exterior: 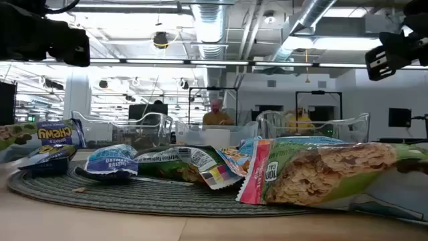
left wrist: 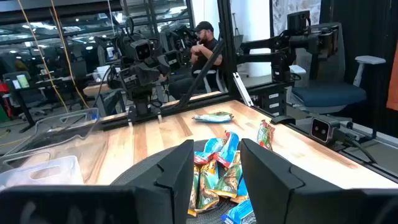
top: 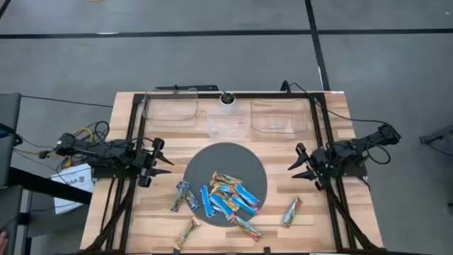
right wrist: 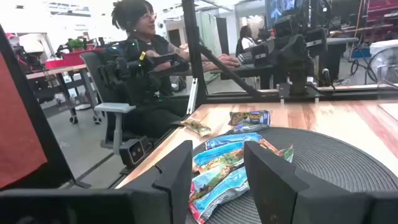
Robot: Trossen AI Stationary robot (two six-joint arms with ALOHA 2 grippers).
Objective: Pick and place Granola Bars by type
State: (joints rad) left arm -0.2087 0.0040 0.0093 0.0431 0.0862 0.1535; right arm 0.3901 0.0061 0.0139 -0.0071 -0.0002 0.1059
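- The wooden table carries a round grey mat; the high view shows the three clear bins along the far edge.
- The left gripper and right gripper hover at either side of the mat, fingers spread and empty.
- The Granola Bars are heaped on the mat's near part; a few lie off it on the wood.
- The wrist views show seated people beyond the table.
- The low view shows wrapper print.
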